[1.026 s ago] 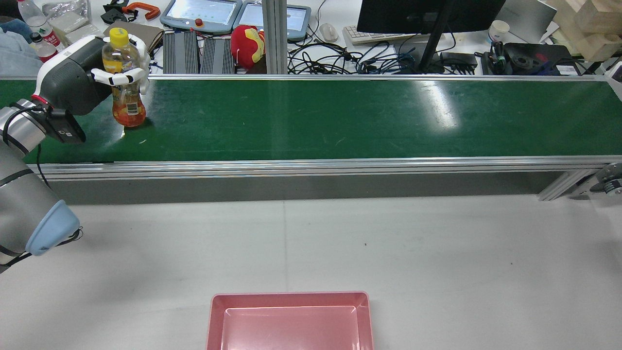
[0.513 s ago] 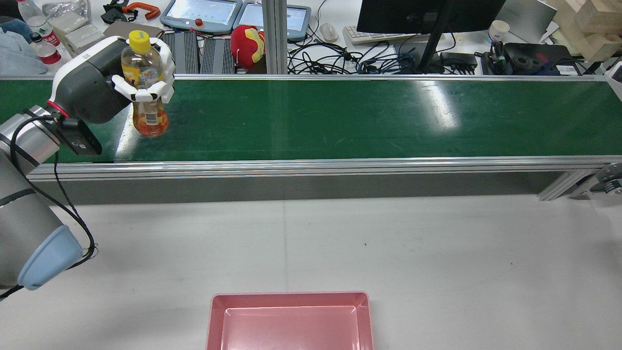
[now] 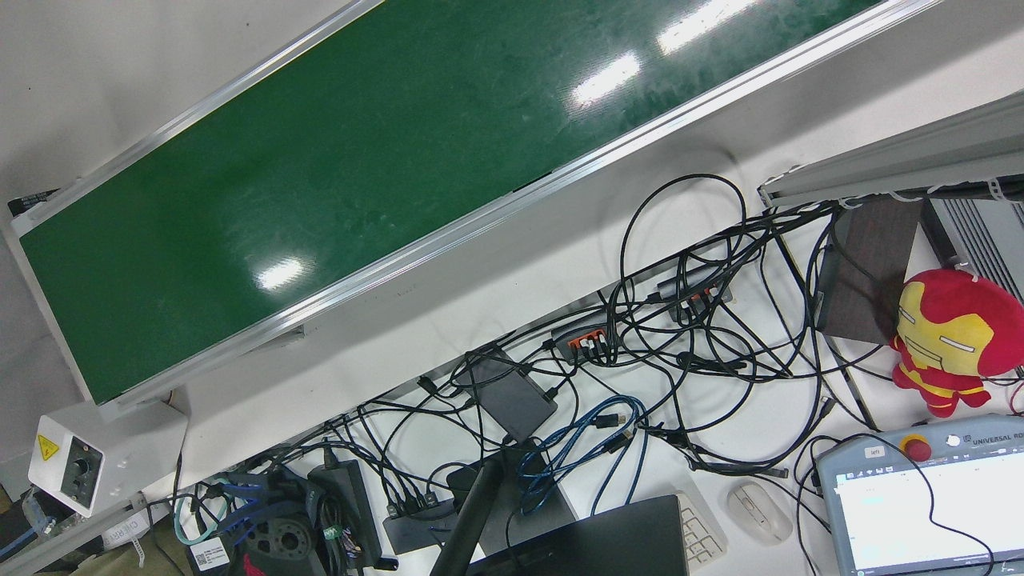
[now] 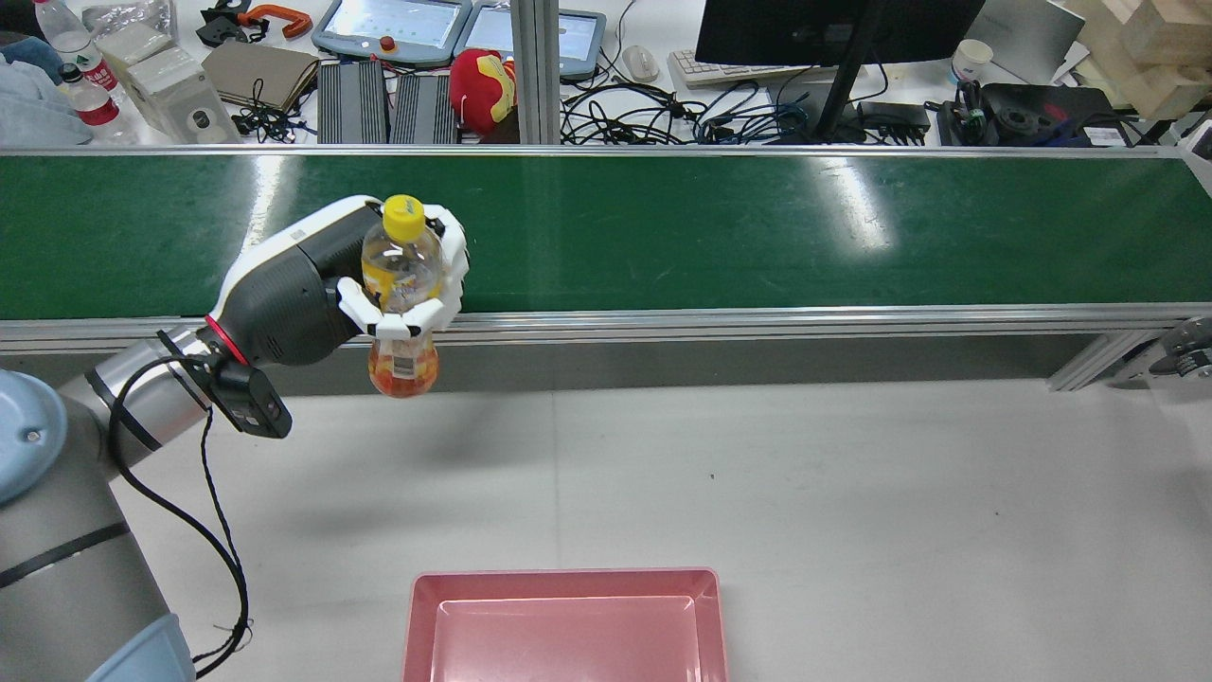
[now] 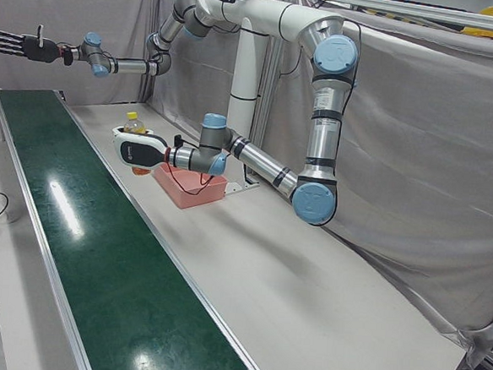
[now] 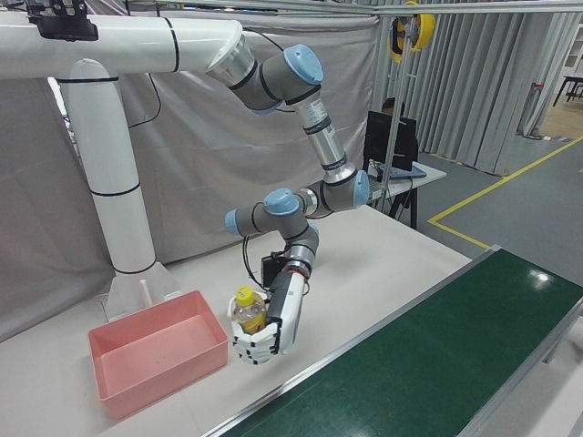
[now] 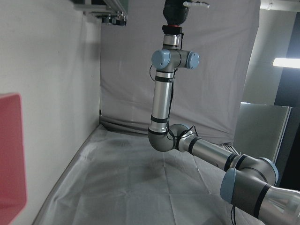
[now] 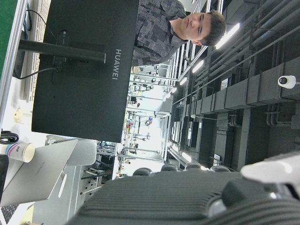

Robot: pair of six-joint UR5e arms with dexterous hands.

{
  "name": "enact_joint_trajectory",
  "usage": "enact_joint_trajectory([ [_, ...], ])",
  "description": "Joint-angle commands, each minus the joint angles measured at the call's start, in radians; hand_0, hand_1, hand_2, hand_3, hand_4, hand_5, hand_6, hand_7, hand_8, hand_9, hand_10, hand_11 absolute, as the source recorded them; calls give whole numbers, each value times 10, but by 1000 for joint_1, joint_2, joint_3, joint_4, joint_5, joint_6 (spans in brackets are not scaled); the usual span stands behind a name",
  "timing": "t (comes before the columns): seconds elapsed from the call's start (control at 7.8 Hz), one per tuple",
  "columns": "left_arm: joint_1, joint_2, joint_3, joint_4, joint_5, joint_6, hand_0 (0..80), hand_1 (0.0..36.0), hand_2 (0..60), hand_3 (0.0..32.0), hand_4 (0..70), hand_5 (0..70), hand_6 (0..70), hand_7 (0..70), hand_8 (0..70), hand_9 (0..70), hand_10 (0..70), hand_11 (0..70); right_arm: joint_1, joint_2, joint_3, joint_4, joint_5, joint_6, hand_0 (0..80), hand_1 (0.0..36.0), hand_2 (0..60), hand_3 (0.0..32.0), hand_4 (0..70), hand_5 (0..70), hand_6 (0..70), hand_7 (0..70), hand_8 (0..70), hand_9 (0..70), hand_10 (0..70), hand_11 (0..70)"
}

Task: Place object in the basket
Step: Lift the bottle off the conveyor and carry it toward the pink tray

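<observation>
My left hand [image 4: 303,298] is shut on a clear bottle [image 4: 402,284] with a yellow cap and orange drink. It holds the bottle upright in the air over the near rail of the green conveyor belt [image 4: 720,227]. The pink basket [image 4: 566,580] sits on the white table at the near edge, to the right of and well nearer than the bottle. In the right-front view the hand [image 6: 271,330] and bottle [image 6: 249,312] hang just right of the basket [image 6: 173,362]. My right hand [image 5: 21,45] is open, fingers spread, high at the belt's far end.
Beyond the belt stand a monitor [image 4: 833,28], tangled cables [image 4: 663,118], a red plush toy [image 4: 481,87] and teach pendants [image 4: 393,26]. The white table [image 4: 852,493] lies between belt and basket. A grey curtain [image 5: 417,163] backs the station.
My left hand has carried the bottle from the belt's far left end to the right and towards the basket side. It is now off the belt, over its near rail.
</observation>
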Motion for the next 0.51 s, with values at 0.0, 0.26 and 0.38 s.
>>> enact_joint_trajectory([
  [0.0,259,0,-30,38,0,79,762,360,600,0,700,700,674,700,700,700,438,635,0,0,-1,0,0,0,0,0,0,0,0,0,0,0,0,0,0,0],
  [0.26,375,0,-40,44,-2,113,800,360,600,0,700,700,628,700,700,700,432,628,0,0,-1,0,0,0,0,0,0,0,0,0,0,0,0,0,0,0],
  [0.38,398,2,-71,59,-3,124,800,360,600,0,691,700,607,700,700,700,435,632,0,0,-2,0,2,0,0,0,0,0,0,0,0,0,0,0,0,0],
])
